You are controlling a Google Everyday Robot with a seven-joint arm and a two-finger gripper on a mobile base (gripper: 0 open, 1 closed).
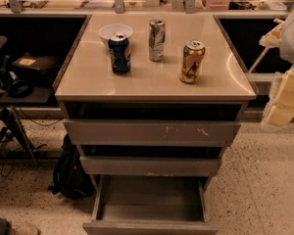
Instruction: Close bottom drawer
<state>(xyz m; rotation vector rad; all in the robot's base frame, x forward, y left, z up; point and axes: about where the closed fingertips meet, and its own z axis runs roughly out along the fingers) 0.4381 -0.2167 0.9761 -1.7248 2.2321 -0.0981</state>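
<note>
1. A dark backpack [71, 173] sits on the speckled floor, below and just outside the worktop's [152, 84] front left corner, leaning against the cabinet's side.
2. A white bowl [115, 32] stands near the worktop's back edge, left of centre.
3. A blue can [119, 53] stands upright just in front of the bowl, overlapping it in this view, well back from the front edge.
4. The bottom drawer [149, 199] is below the worktop's front edge, lowest of three. It is pulled far out, its grey inside open to view and its plain front at the picture's lower edge. Above it are the plain middle drawer [149, 165] and the top drawer [152, 132], whose front bears yellowish scratch marks.
5. A silver can [157, 39] stands upright about mid-worktop, nearer the back edge.
6. A gold can [192, 61] stands upright right of centre, towards the right edge.
7. The gripper [284, 102], cream-coloured, hangs beyond the worktop's front right corner, apart from the cabinet and well above the bottom drawer. It is spread wide open.
</note>
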